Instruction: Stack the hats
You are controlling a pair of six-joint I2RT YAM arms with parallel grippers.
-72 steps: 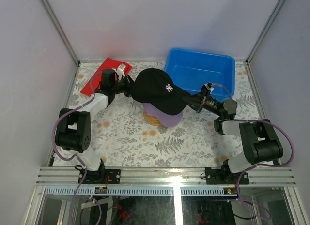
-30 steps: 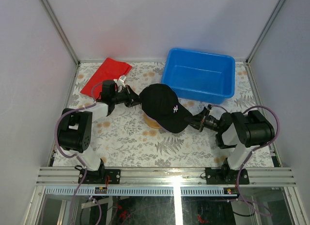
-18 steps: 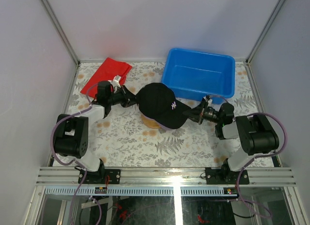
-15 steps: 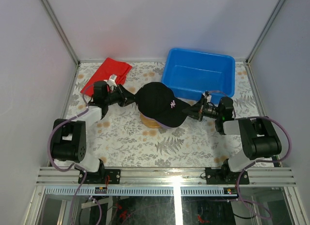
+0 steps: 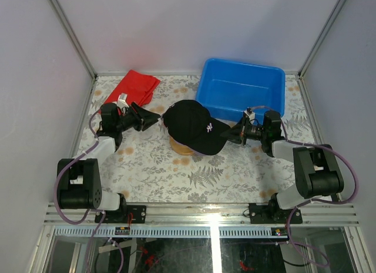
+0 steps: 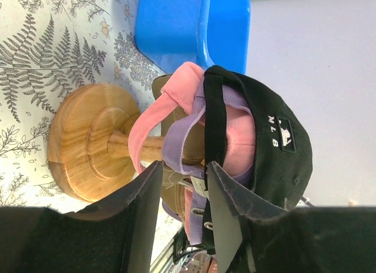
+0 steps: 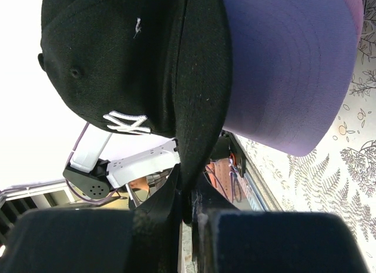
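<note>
**Station layout.** The worktop (image 5: 153, 167) carries a fern-print covering. A wooden stand (image 5: 181, 147) sits near its centre. A blue bin (image 5: 242, 94) lies behind and to the right of the stand. A folded red cloth (image 5: 134, 87) lies at the rear left.

**Hat stack.** All four caps sit on the wooden stand, one over another. The black cap (image 5: 189, 123) is outermost, and from above it hides most of the stack. Its crown faces up and its brim points toward the right arm. The left wrist view looks into the stack from the back and shows three more layers:
- the purple cap (image 6: 179, 141), directly under the black one;
- the pink cap (image 6: 167, 105), inside the purple one;
- the tan cap (image 6: 174, 194), innermost, seen only as narrow strips of fabric around the stem of the stand.

In the right wrist view the purple brim projects from below the black brim.

**Left pincer** (image 5: 155, 117). State: released. Its two fingers (image 6: 141, 226) stand apart with nothing between them. The tips point at the rear of the stack from the left, just beside the black cap but clear of it.

**Right pincer** (image 5: 231, 132). State: clenched, grasping the black cap. The fingers close on the front edge of the black brim. The purple brim lies outside the grip.
</note>
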